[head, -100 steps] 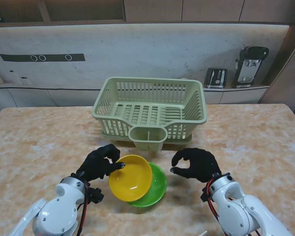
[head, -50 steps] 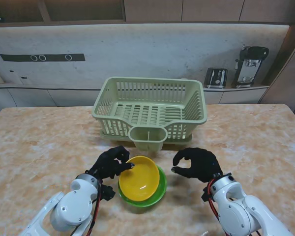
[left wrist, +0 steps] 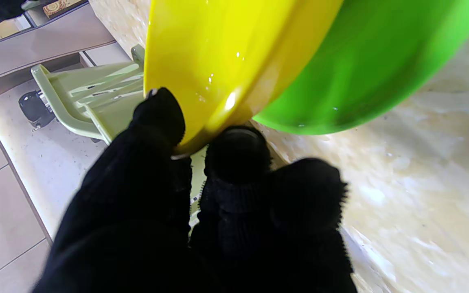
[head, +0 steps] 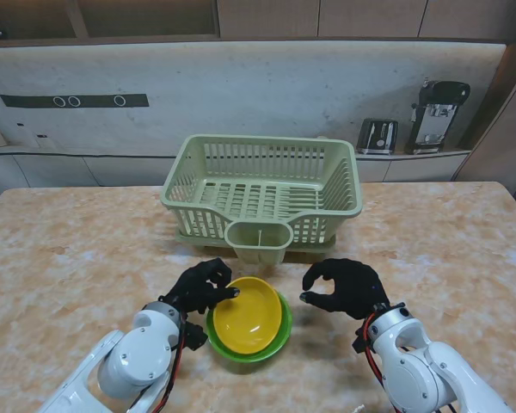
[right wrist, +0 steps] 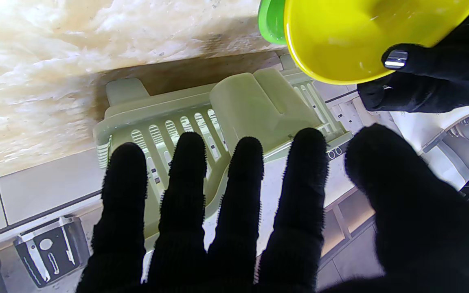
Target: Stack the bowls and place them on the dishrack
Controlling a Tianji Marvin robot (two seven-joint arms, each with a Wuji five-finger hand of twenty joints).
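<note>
A yellow bowl (head: 247,315) rests tilted inside a green bowl (head: 273,346) on the table in front of me. My left hand (head: 203,286) pinches the yellow bowl's left rim, seen close in the left wrist view with thumb and fingers (left wrist: 159,118) on the yellow bowl (left wrist: 218,53) over the green bowl (left wrist: 364,69). My right hand (head: 344,286) hovers just right of the bowls, fingers curled and apart, holding nothing. The pale green dishrack (head: 265,194) stands farther from me, behind the bowls. The right wrist view shows the yellow bowl (right wrist: 352,36) and dishrack (right wrist: 234,106).
The dishrack's cutlery cup (head: 258,241) juts toward the bowls. A toaster (head: 377,135) and a coffee machine (head: 436,116) stand on the counter behind the marbled table (head: 60,258).
My left hand carried the yellow bowl to the right and lowered it from a tilted overlap down into the green bowl. The right hand barely moved.
</note>
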